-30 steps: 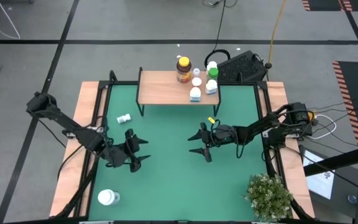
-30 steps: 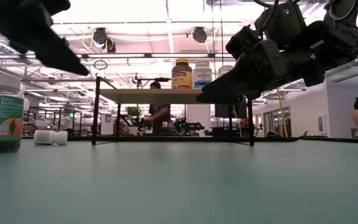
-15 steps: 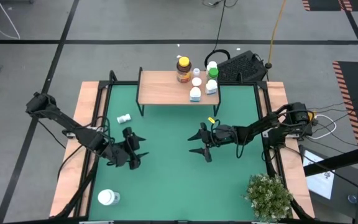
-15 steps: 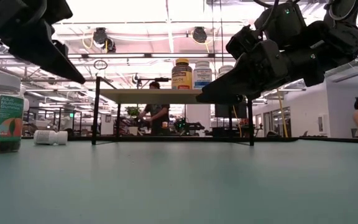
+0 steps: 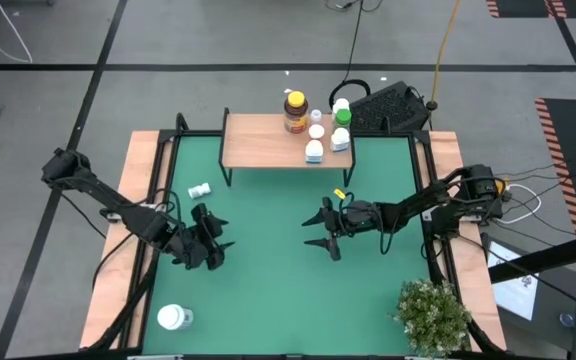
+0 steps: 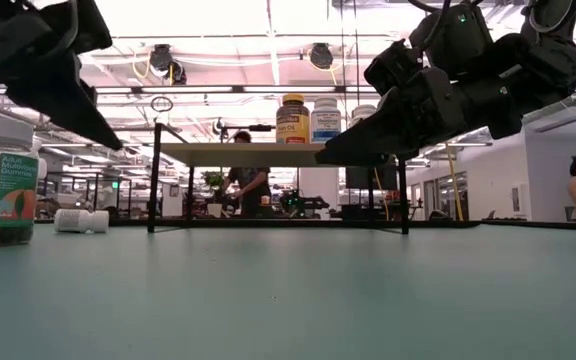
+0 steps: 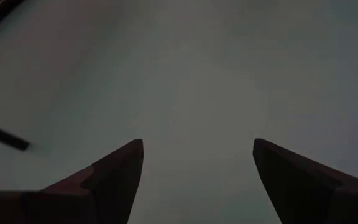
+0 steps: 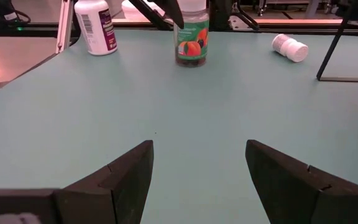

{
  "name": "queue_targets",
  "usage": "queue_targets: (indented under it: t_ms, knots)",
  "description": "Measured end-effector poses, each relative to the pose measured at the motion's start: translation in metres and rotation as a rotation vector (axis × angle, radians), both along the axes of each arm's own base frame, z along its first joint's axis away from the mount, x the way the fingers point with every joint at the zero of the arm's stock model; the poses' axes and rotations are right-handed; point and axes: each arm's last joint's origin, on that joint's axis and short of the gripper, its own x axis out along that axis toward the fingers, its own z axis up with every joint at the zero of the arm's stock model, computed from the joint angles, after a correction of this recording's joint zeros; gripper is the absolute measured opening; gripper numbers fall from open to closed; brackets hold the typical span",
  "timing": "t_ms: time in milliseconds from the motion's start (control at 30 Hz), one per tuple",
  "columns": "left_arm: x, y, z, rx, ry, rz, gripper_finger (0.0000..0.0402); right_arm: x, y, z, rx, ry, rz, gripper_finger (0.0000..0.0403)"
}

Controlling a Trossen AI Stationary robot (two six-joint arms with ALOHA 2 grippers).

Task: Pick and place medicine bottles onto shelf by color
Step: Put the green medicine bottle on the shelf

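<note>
On the left side of the mat, the left gripper (image 5: pixel 209 242) is drifting back toward its own edge: over the last second it has slid away from the centre and turned a little, and it is now hanging nearer the lying bottle (image 5: pixel 199 190), which is resting on its side just to the left of the shelf's (image 5: pixel 258 148) left leg. Its fingers are spread wide and holding nothing; the left wrist view is showing only bare mat between them. The right gripper (image 5: pixel 320 228) is hovering mid-table, unmoved, also agape and empty. On the shelf, the amber bottle (image 5: pixel 294 111), the green-capped bottle (image 5: pixel 342 119) and several white ones are already standing toward its right half. A white-capped bottle (image 5: pixel 173 318) is still waiting upright near the front left corner. The left arm seems to be lining up for one of the three remaining bottles, though which one I cannot tell.
</note>
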Motion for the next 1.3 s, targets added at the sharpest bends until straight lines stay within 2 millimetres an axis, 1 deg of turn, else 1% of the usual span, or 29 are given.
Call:
queue_targets:
  t_ms: [167, 1300]
  knots:
    - [-0.0033, 0.0019, -0.0024, 0.002, 0.033, 0.023, 0.0308, 0.0, 0.0, 0.0, 0.003, 0.0, -0.001, 0.0251]
    - [-0.0032, 0.0019, -0.0024, -0.028, 0.019, 0.053, 0.0308, 0.0, -0.0001, 0.0, 0.003, 0.0, -0.004, 0.0251]
